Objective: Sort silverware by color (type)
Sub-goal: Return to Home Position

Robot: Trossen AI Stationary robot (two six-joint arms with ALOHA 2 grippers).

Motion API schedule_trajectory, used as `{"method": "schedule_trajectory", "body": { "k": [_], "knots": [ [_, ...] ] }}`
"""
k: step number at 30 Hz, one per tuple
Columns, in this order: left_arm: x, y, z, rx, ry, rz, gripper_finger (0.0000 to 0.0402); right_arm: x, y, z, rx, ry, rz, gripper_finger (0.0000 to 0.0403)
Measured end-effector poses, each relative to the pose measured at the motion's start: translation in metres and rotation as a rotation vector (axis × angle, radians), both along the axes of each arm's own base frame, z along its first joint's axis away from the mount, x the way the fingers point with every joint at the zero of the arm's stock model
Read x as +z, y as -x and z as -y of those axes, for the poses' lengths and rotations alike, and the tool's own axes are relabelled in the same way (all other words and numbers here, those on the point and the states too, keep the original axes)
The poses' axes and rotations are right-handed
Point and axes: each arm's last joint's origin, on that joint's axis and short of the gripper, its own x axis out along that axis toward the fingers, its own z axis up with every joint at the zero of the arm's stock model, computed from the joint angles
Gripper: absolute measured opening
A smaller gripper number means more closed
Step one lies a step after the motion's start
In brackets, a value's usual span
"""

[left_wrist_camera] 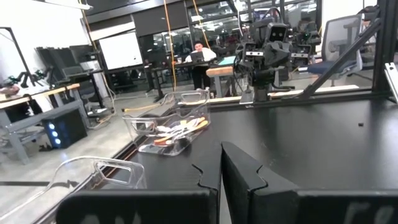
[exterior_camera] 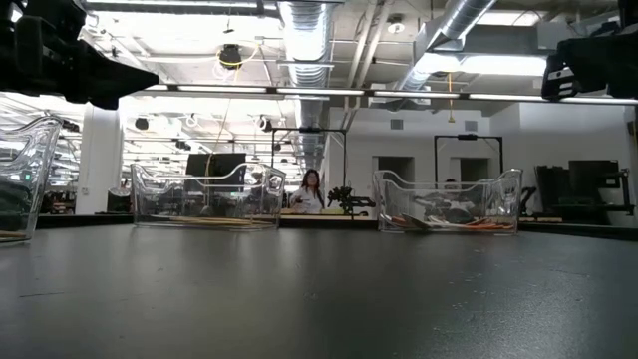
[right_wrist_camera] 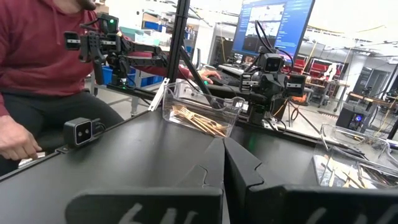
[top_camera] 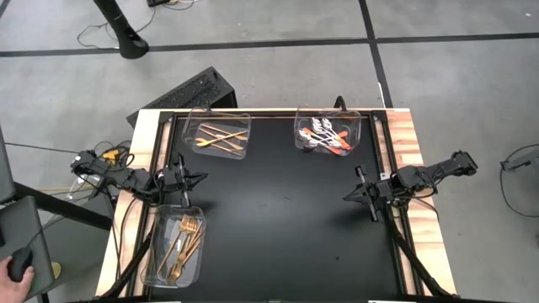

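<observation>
The silverware lies in three clear trays. Gold knives [top_camera: 221, 138] fill the far-left tray [top_camera: 242, 126], and spoons with orange-red handles [top_camera: 327, 139] fill the far-right tray [top_camera: 299, 126]. Gold forks [top_camera: 184, 244] lie in the near-left tray [top_camera: 160, 269]. My left gripper [top_camera: 200, 178] hovers shut at the table's left side, between the knife tray and the fork tray. At the right side my right gripper [top_camera: 347, 196] hovers shut, pointing level toward the table's middle. Both sets of fingers [left_wrist_camera: 219, 167] [right_wrist_camera: 224, 163] hold nothing.
The black tabletop [top_camera: 286, 227] between the arms lies bare. A person in a red sleeve [right_wrist_camera: 37, 56] sits beyond the left edge, one hand [top_camera: 18, 268] near the table's near-left corner. A small camera [right_wrist_camera: 79, 132] stands on the table's near edge.
</observation>
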Motion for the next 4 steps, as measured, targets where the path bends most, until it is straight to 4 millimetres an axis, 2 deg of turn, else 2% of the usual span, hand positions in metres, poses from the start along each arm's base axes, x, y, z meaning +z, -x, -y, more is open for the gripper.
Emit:
{"method": "schedule_trajectory", "body": {
  "k": [4],
  "knots": [
    [0.0000, 0.0000, 0.0000, 0.000, 0.003, 0.001, 0.0000, 0.0000, 0.0000, 0.0000, 0.000, 0.000, 0.000, 0.0016]
  ]
}}
